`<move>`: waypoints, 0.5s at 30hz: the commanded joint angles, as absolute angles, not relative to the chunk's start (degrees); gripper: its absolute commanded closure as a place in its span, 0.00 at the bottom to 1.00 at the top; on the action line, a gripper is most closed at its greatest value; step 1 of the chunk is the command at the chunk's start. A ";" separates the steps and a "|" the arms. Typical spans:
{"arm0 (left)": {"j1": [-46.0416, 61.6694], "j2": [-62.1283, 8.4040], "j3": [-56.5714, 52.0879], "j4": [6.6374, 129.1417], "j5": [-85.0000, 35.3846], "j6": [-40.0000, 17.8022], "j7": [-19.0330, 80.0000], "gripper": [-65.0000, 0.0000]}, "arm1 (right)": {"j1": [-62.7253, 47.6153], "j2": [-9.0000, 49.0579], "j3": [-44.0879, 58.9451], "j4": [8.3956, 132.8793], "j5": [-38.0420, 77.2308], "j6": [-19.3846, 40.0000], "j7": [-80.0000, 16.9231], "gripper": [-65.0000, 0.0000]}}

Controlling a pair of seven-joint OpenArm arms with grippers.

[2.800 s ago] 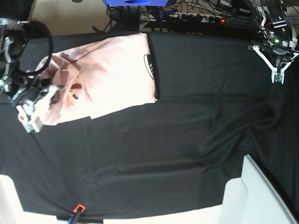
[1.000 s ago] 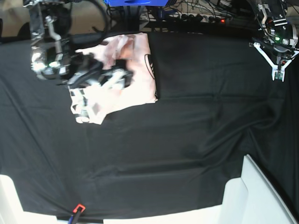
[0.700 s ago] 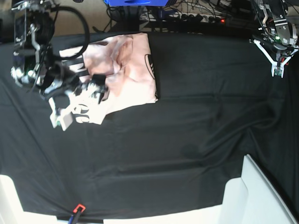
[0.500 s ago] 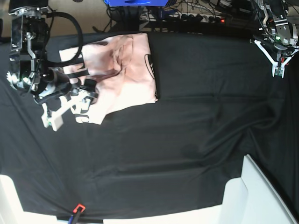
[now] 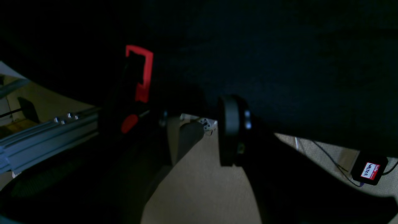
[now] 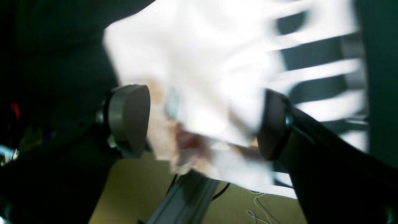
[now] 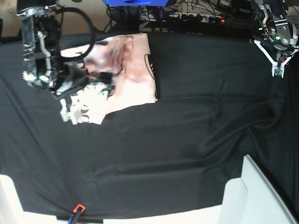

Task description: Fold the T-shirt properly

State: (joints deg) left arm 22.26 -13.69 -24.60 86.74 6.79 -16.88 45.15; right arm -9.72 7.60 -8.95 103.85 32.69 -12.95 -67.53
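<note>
Pink cotton T-shirt (image 7: pixel 126 70): light, limp, drapes and bunches, so best pinched at a hem or doubled edge. It lies crumpled at the far left of the black-clothed table (image 7: pixel 187 140). Right tool (image 7: pixel 86 95) hovers over its left end, jaws spread, holding nothing. Left tool (image 7: pixel 278 70) sits far right, well apart, part-closed and empty.

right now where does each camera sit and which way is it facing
base: overhead, looking down on the black table cloth and T-shirt; both arms show, the right end effector over the shirt, the left end effector at the far corner.
left wrist: on the left arm, facing dark cloth and floor past its own fingers.
right wrist: on the right arm, blurred, looking between open fingers at the shirt.
shared: base and right wrist both see the T-shirt.
</note>
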 commanded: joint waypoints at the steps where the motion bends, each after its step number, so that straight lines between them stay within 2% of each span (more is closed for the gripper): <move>1: 22.46 -14.64 -25.10 87.78 7.08 -16.48 44.62 0.69 | -9.10 8.04 -9.45 104.84 32.92 -12.79 -67.03 0.29; 2: 22.46 -14.64 -25.19 87.69 7.08 -16.48 44.62 0.69 | -9.10 7.96 -9.98 104.84 33.01 -12.79 -67.03 0.35; 3: 22.46 -14.64 -25.27 87.60 7.08 -16.48 44.62 0.69 | -9.10 7.78 -10.33 104.84 33.01 -12.79 -67.03 0.45; 5: 22.46 -14.64 -25.45 87.60 7.08 -16.48 44.62 0.69 | -9.10 6.64 -10.07 104.84 33.01 -12.79 -67.65 0.72; 7: 22.46 -14.64 -25.45 87.60 7.08 -16.48 44.62 0.69 | -9.10 6.29 -10.33 104.84 33.01 -12.79 -67.65 0.95; 8: 22.46 -14.64 -25.45 87.60 7.08 -16.48 44.62 0.69 | -9.19 6.20 -10.51 104.84 33.01 -12.88 -67.65 0.99; 15: 22.46 -14.64 -25.36 87.60 7.08 -16.48 44.62 0.69 | -9.89 6.02 -11.12 105.27 32.92 -12.88 -67.82 1.00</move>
State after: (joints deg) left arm 22.26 -13.69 -24.97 86.72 6.79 -16.88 45.15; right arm -10.33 6.13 -10.98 104.05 32.40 -12.97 -67.99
